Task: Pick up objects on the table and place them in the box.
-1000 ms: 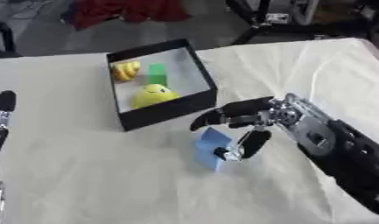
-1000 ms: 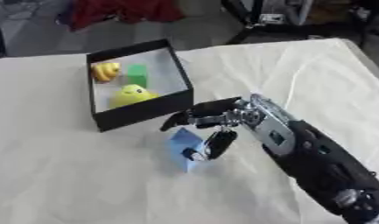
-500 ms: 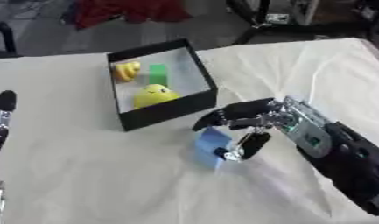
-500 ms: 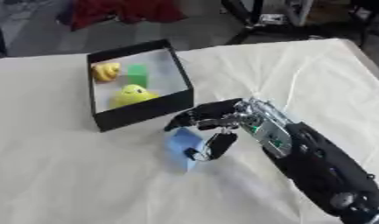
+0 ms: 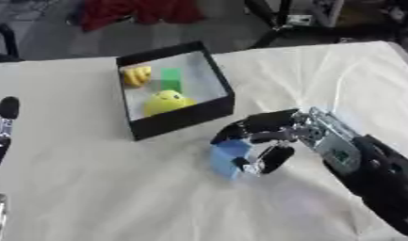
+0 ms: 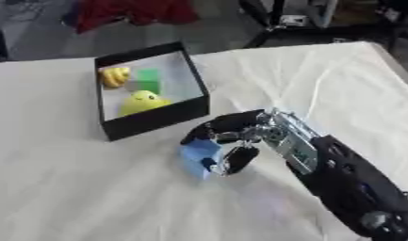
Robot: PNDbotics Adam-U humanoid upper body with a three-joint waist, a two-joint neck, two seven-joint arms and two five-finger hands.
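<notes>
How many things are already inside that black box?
3: a yellow banana-like piece at the far left, a green block beside it, a yellow round thing nearer. Smaller ones may be hidden.

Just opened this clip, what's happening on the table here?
The right robot hand has its fingers curled around a blue block on the white cloth, just in front of the black box. The box already holds a yellow round toy, a green block and a small yellow item. The left robot hand shows at the left edge, idle.
</notes>
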